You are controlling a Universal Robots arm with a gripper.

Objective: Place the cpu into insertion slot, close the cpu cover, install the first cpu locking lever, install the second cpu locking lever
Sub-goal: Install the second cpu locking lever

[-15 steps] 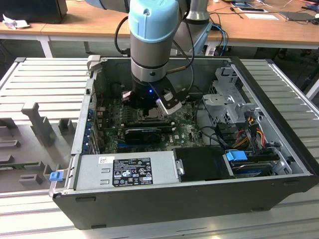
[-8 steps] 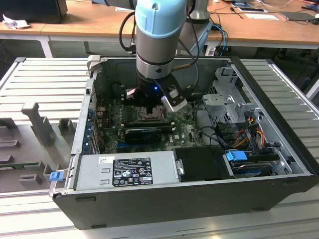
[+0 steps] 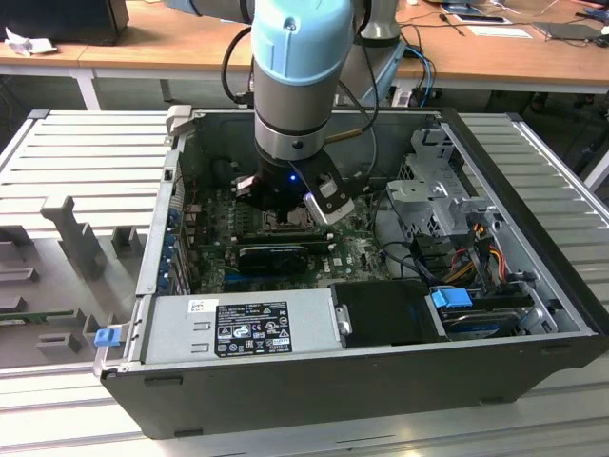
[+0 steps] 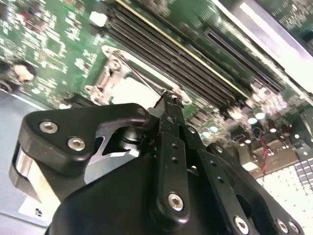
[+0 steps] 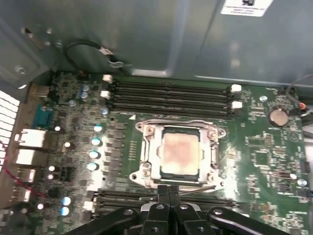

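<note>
Chip (image 5: 180, 152) already sits in the socket (image 5: 146, 156) mid-board with the cover (image 5: 177, 128) down; your hand (image 5: 168, 188), fingers pinched together and empty, hovers at the socket's edge by the lever wire, so you're on the lever step.

Even overhead room light brightens the exterior view, though the computer case (image 3: 381, 343) interior sits shadowed. Both wrist views look soft; glare whitens a metal edge (image 4: 274, 39), and the near tool (image 4: 168, 110) blurs.
</note>
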